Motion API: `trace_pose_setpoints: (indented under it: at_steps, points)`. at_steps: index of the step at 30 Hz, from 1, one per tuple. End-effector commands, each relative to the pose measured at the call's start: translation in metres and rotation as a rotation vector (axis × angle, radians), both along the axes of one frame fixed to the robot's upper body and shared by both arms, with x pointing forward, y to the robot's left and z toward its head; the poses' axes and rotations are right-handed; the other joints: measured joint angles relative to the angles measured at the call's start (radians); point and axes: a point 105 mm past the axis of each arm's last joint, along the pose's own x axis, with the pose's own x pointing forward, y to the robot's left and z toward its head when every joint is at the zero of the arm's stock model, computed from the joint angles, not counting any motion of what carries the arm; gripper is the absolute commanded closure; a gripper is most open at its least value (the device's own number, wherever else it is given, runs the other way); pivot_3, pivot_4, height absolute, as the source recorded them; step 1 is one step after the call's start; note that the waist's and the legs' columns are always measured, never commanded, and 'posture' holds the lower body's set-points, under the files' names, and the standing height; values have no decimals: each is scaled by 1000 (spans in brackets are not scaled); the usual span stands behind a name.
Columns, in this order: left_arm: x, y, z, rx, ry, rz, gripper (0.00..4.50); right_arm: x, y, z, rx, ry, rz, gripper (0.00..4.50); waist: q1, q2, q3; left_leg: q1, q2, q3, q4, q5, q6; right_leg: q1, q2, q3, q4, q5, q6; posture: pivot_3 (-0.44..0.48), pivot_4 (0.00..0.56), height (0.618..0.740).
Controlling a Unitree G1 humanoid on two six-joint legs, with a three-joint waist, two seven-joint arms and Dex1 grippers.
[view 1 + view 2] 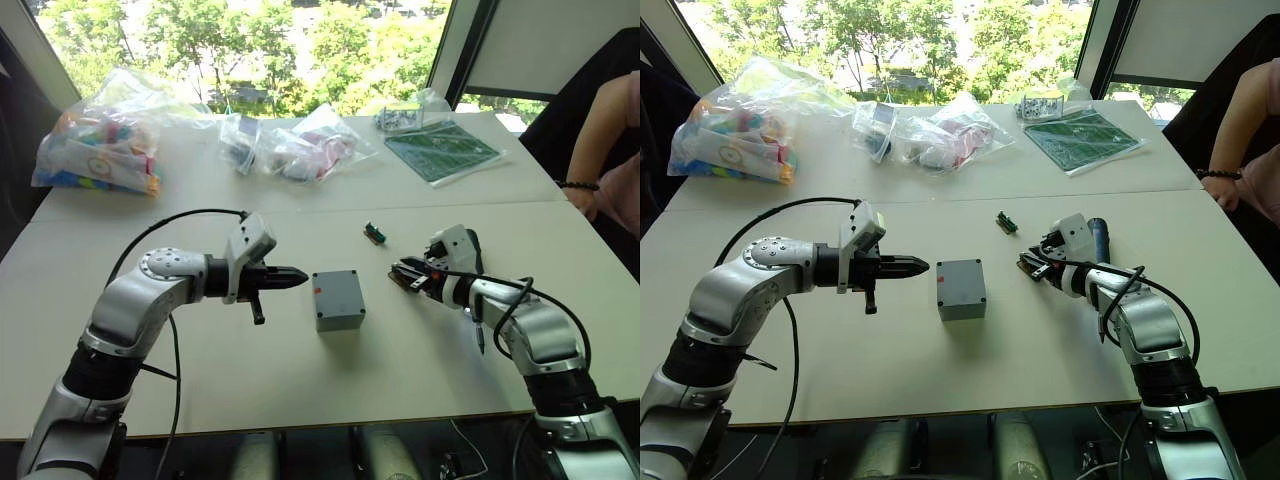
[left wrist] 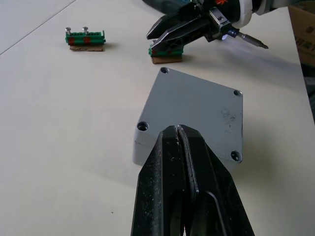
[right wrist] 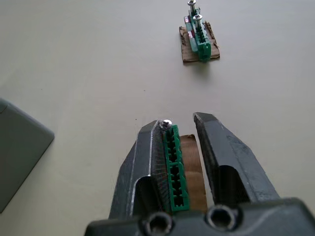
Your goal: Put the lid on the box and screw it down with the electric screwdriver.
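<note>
Grey lid (image 2: 194, 118) sat on box (image 1: 338, 300), unscrewed. L fingers (image 2: 183, 162) clenched, empty; R fingers (image 3: 216, 147) apart round green connector (image 3: 173, 167); a nudge could've shifted lid.

Two pale cream tables (image 1: 200, 350) pushed together, seam running across btwn them; big window (image 1: 300, 40) behind far table w/ green trees (image 1: 940, 35) outside, bright daylight coming in; dark window frame (image 1: 470, 50) to the right w/ a white blind or panel (image 1: 560, 45) beside it; dark upright at far left edge; on far table, clear plastic bags (image 1: 100, 145) of colourful bits, more bags mid-table (image 1: 930, 135), green board (image 1: 442, 150); person's arm (image 1: 600, 140) w/ dark bracelet at right edge.
</note>
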Motion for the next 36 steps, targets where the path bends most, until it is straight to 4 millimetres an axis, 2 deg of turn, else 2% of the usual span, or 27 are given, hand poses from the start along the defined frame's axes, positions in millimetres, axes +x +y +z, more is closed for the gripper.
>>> trace_pose_setpoints:
  at_steps: [1,8,17,20,23,26,28,36]
  points:
    - [-1,0,5,-1,-31,-8,4500,1,6,12,0,-55,19,4488,0,0,0,0,0,0,0,0,0,0,0,0,0,0,0,0,150,740]
    - [-1,0,3,1,-28,-8,4500,0,5,18,10,-73,14,4488,0,0,0,0,0,0,0,0,0,0,0,0,0,0,0,0,150,740]
    - [-1,2,4,-1,-26,-7,4500,-1,3,57,73,-170,25,4488,0,0,0,0,0,0,0,0,0,0,0,0,0,0,0,0,150,740]
    - [-1,3,5,-3,-25,-8,4500,-5,12,69,107,-194,75,4488,-1,0,0,0,0,0,0,0,0,0,0,0,0,0,0,0,150,740]
    - [-3,6,6,-3,-16,-12,4500,-18,31,76,153,-183,182,4488,0,0,0,0,0,0,0,0,0,0,0,0,0,0,0,0,150,740]
    - [-12,14,3,20,5,-31,4500,-35,60,73,181,-145,311,4488,-3,0,0,0,0,0,0,0,0,0,0,0,0,0,0,0,150,740]
    - [-12,17,-1,33,14,-24,4500,-38,69,67,176,-132,335,4488,-3,0,0,1,1,0,0,0,0,0,1,0,0,0,-1,0,150,740]
    - [-12,16,-7,27,22,-6,4500,-40,78,55,160,-100,356,4488,2,0,0,0,-1,0,0,0,0,1,-2,0,-1,-1,-1,0,150,740]
